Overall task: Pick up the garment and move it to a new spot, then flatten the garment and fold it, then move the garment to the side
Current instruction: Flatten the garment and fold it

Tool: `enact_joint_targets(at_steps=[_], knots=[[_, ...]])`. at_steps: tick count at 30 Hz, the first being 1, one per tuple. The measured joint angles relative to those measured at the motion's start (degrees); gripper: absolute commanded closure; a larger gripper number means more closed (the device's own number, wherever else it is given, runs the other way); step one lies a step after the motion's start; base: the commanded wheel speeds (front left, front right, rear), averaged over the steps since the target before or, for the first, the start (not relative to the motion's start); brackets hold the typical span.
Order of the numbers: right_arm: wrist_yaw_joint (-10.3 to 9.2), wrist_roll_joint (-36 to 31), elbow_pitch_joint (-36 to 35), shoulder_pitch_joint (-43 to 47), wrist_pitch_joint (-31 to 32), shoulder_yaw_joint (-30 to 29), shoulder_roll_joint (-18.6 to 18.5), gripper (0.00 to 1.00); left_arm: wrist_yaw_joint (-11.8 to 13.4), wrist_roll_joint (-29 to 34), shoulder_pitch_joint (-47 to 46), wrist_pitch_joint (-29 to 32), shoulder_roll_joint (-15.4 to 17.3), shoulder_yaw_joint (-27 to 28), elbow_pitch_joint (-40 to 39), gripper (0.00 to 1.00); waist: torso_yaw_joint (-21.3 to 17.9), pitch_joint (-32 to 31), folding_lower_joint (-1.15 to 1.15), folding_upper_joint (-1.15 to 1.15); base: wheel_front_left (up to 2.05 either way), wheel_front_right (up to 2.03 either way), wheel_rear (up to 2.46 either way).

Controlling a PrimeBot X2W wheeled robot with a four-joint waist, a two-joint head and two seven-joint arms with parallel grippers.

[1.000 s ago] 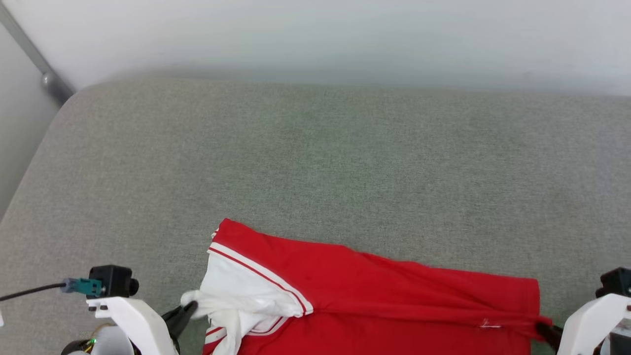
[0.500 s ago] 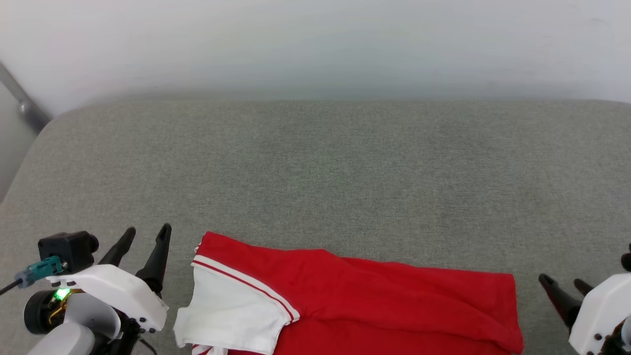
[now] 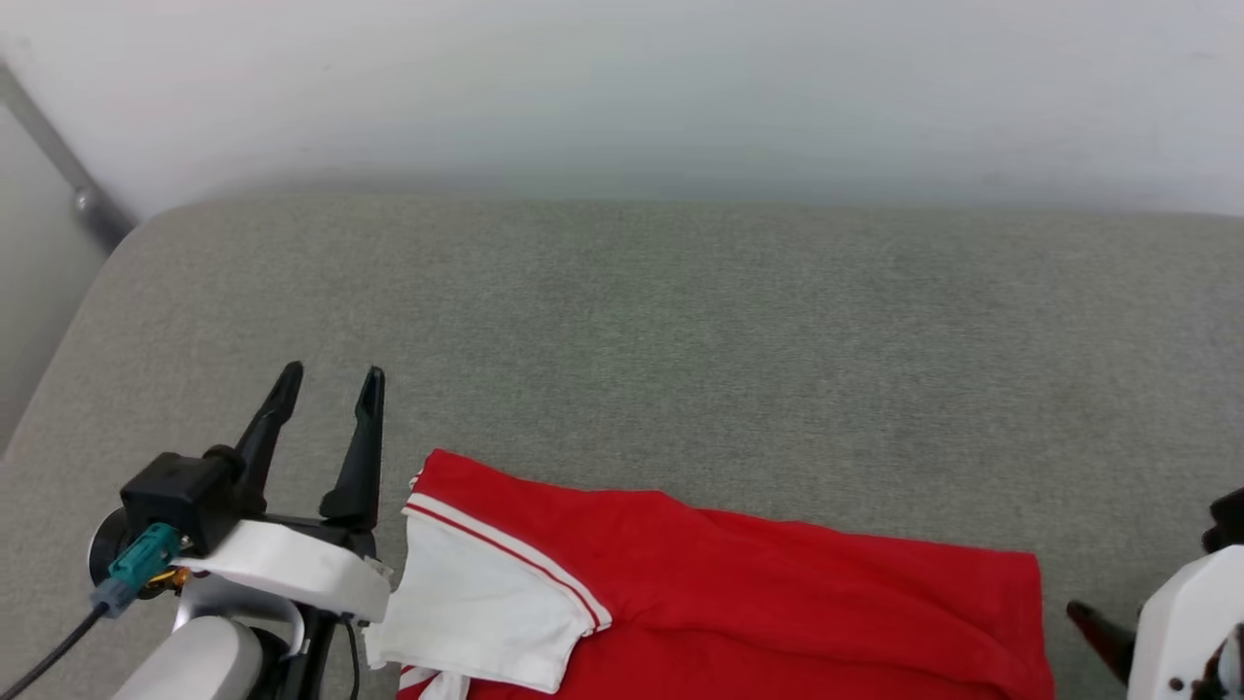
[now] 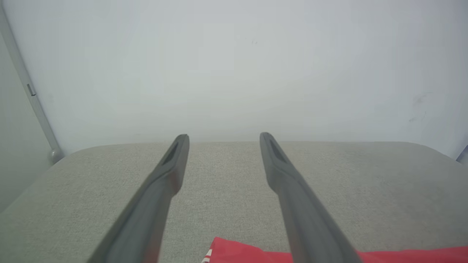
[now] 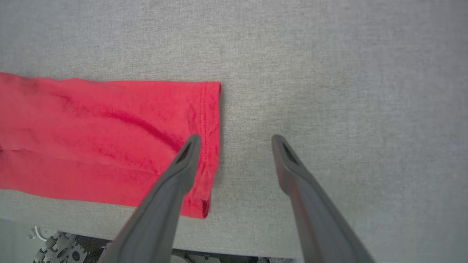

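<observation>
**Red jersey on grey cushion, both grippers standing open beside it**

The garment point(image 3: 739, 593) is lying along the near edge of the grey cushion point(image 3: 680, 321), its red body running left to right and its white sleeve point(image 3: 486, 603) with striped trim folding over at the left end. The left gripper point(image 3: 332, 372) is hovering just left of the sleeve, fingers spread apart and pointing toward the far wall point(image 3: 622, 87), gripping nothing. The right gripper point(image 5: 236, 138) is hanging at the garment's right end, fingers likewise parted and empty. In its wrist view one finger is crossing the stitched hem point(image 5: 210, 120) and the other is showing over bare cushion. A grey pole point(image 3: 58, 156) is standing at the far left corner. A teal-plugged cable point(image 3: 136, 564) is trailing from the left wrist.
</observation>
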Motion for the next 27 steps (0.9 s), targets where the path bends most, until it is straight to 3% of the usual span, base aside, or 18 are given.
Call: enact_joint_targets(at_steps=[7, 17, 18, 19, 20, 27], knots=[[0.0, 0.36, 9.61, -1.16, -0.31, 2.13, 2.22, 0.0, -1.04, 6.23, 2.17, -0.04, -3.93, 2.94, -2.02, 0.0, 2.22, 1.49, 0.0, 0.0, 0.0, 0.0, 0.0], [0.0, 0.3, 20.46, -5.2, -1.13, 3.45, 2.9, 0.0, -2.69, 9.8, 3.46, -0.12, -5.93, 4.26, -3.12, 0.0, 4.26, 3.09, 0.0, 0.0, 0.0, 0.0, 0.0], [0.0, 0.43, 21.02, -5.39, -1.29, 3.63, 2.77, 0.61, -2.82, 10.0, 3.55, -0.12, -6.16, 4.31, -3.13, 0.0, 4.3, 3.19, 0.0, 0.0, 0.0, 0.0, 0.0], [0.0, 0.65, 21.51, -5.59, -1.57, 3.8, 2.66, 0.92, -2.83, 10.24, 3.61, -0.12, -6.34, 4.35, -3.13, 0.0, 4.28, 3.24, 0.0, 0.0, 0.0, 0.0, 0.0], [0.0, 0.96, 22.06, -5.89, -1.8, 3.93, 2.56, 1.0, -2.93, 10.27, 3.67, -0.13, -6.47, 4.47, -3.13, 0.0, 4.23, 3.27, 0.0, 0.0, 0.0, 0.0, 0.0], [0.0, 3.43, 22.75, -7.17, -4.09, 6.35, 1.49, 1.0, -2.45, 11.03, 5.23, -0.13, -6.65, 5.79, -3.09, 0.0, 3.31, 2.47, 0.01, 0.0, 0.0, 0.0, 0.0]])
